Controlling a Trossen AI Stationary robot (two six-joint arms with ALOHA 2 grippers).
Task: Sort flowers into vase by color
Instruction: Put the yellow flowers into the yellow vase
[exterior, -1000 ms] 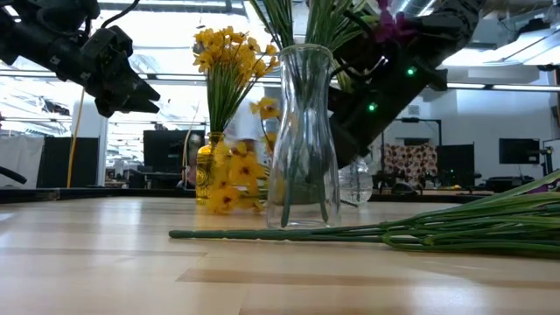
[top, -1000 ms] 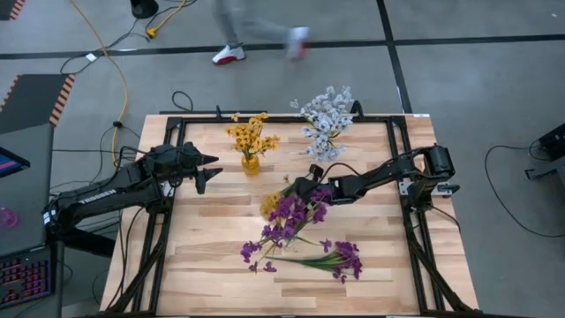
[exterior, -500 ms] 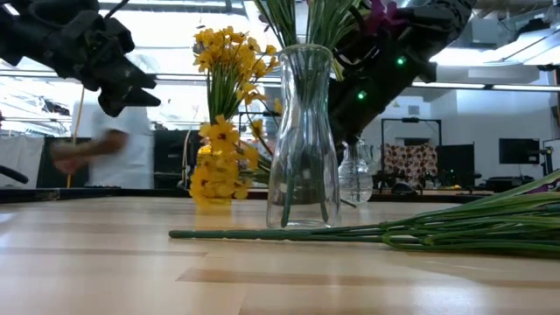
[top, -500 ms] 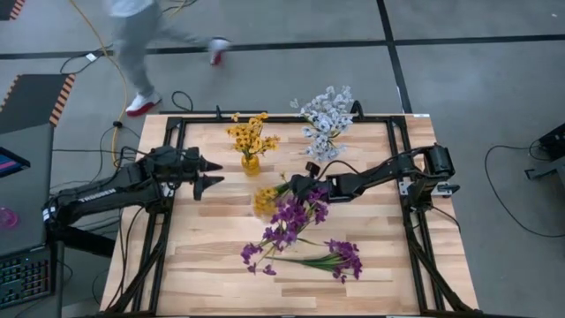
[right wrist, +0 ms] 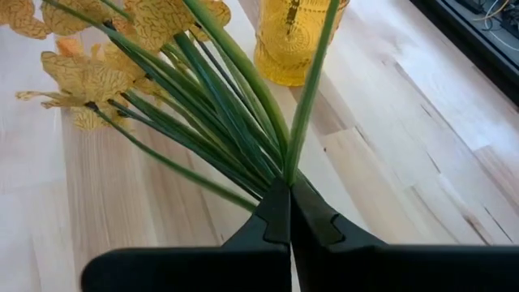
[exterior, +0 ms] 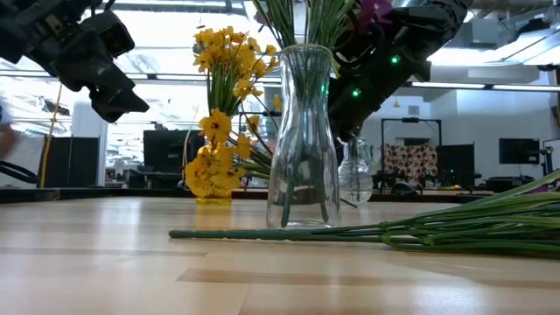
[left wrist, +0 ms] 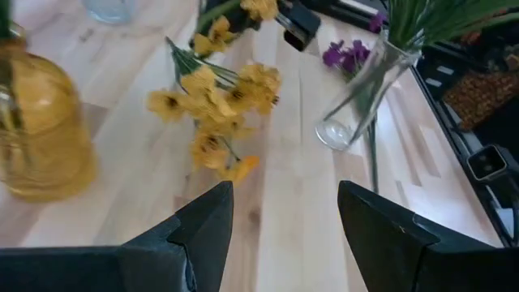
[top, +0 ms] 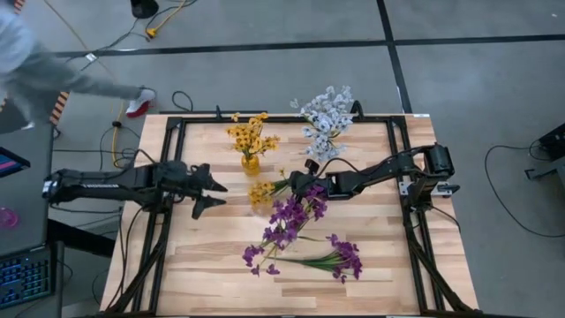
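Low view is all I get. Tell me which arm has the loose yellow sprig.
Observer: The right gripper has it, shut on the stems of the yellow sprig.
Operator: Report the left gripper.
Observer: The left gripper is open and pointed at the sprig's blossoms, not touching them.
Operator: Place the sprig against the yellow vase.
Observer: From above, the blossoms are beside the yellow vase, not in it, on the side toward the clear vase.

Yellow sprig [top: 261, 191] aloft beside purple bunch [top: 294, 215]; purple sprig [top: 309, 260] flat.
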